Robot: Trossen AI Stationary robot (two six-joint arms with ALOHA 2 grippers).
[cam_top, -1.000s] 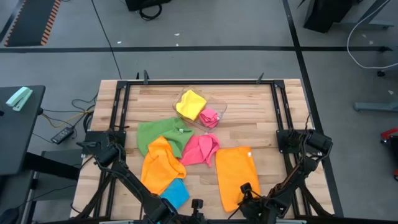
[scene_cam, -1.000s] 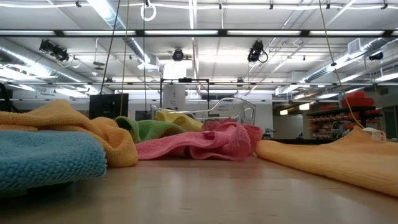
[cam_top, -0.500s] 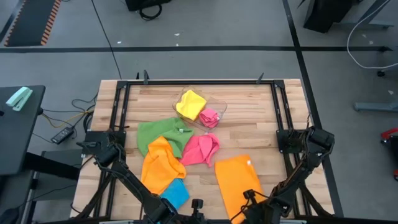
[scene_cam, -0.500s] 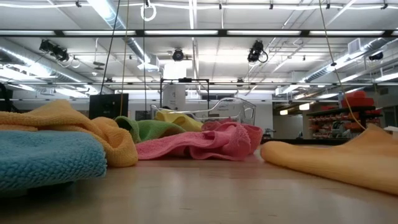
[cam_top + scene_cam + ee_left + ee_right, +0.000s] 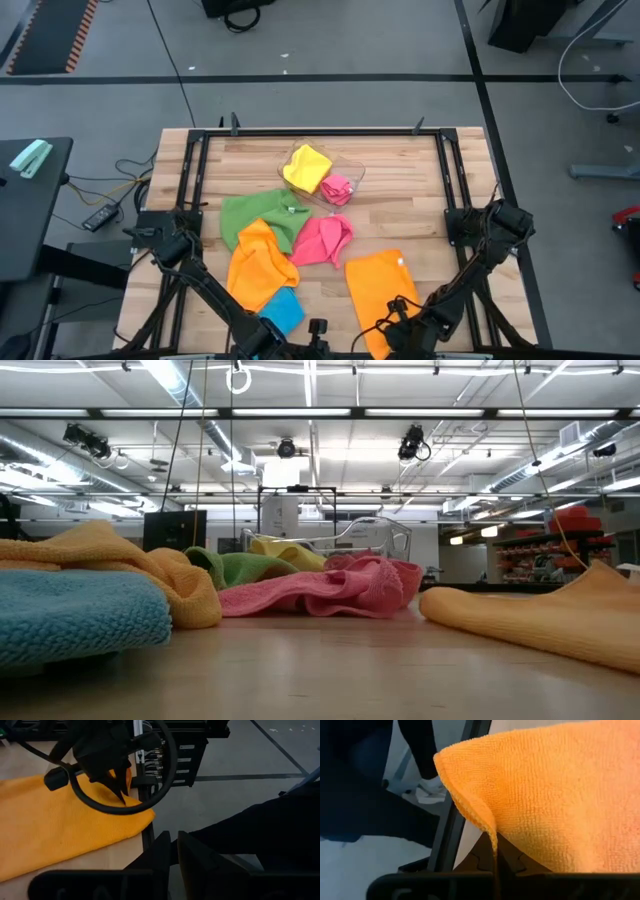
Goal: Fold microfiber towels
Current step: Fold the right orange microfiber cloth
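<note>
The right pincer (image 5: 403, 322) sits at the near edge of the tabletop (image 5: 420, 190), clamped on the near corner of the flat orange towel (image 5: 378, 290), whose edge runs down between the fingers in the right wrist view. The left pincer (image 5: 172, 851) waits at the near edge, fingers pressed together, gripping nothing. A second orange towel (image 5: 258, 265), plus green (image 5: 250, 213), pink (image 5: 322, 238) and blue (image 5: 281, 310) towels, lie left of centre; yellow (image 5: 306, 166) sits in the tray (image 5: 355, 172).

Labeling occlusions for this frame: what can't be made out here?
- Left hand: high view, cut off by the bottom edge.
- Blue towel: high view, upper part under the other orange towel.
- Clear tray: low view, towels hide its base.
</note>
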